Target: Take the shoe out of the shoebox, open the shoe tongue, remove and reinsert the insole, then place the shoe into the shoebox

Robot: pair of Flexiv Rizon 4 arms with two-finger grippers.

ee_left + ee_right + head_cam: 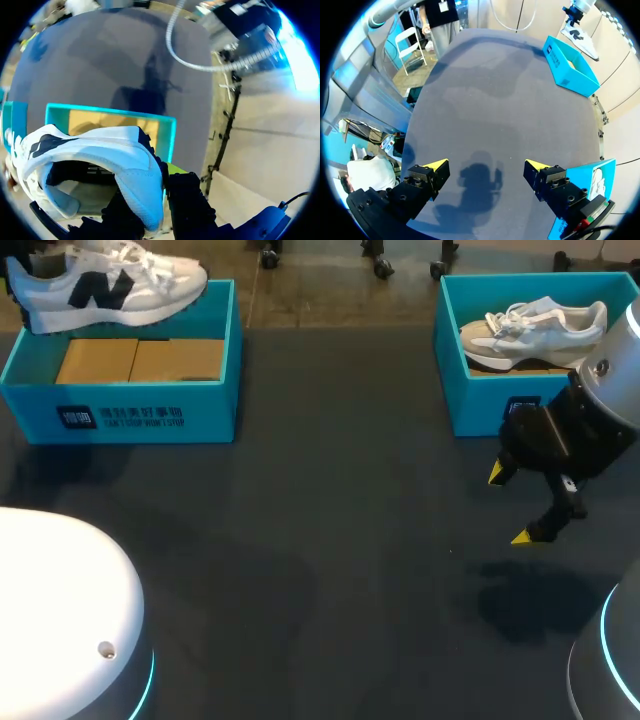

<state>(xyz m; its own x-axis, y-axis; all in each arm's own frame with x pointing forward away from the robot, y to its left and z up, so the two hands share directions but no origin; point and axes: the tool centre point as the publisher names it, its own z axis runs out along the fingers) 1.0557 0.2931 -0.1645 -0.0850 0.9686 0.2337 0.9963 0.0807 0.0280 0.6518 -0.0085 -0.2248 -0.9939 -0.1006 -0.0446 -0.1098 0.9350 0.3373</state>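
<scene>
The dark table (320,540) fills most of the head view. The left shoebox (150,418), teal, stands at the upper left of the frame; the right shoebox (450,350), also teal, stands at the upper right. The two are well apart. Brown cardboard inserts (140,360) line the floor of the left shoebox.

The shoe (110,285), white and grey with a dark side logo, is held level above the back rim of the left shoebox, clear of its floor. A second shoe (535,330), pale, lies inside the right shoebox.

The left gripper (150,190) is clamped on the heel of the shoe (100,155), one finger on each side of the heel collar.

The right gripper (509,505) hangs above bare table in front of the right shoebox, at the frame's right middle. Its fingers (437,165) are spread wide with nothing between them.
</scene>
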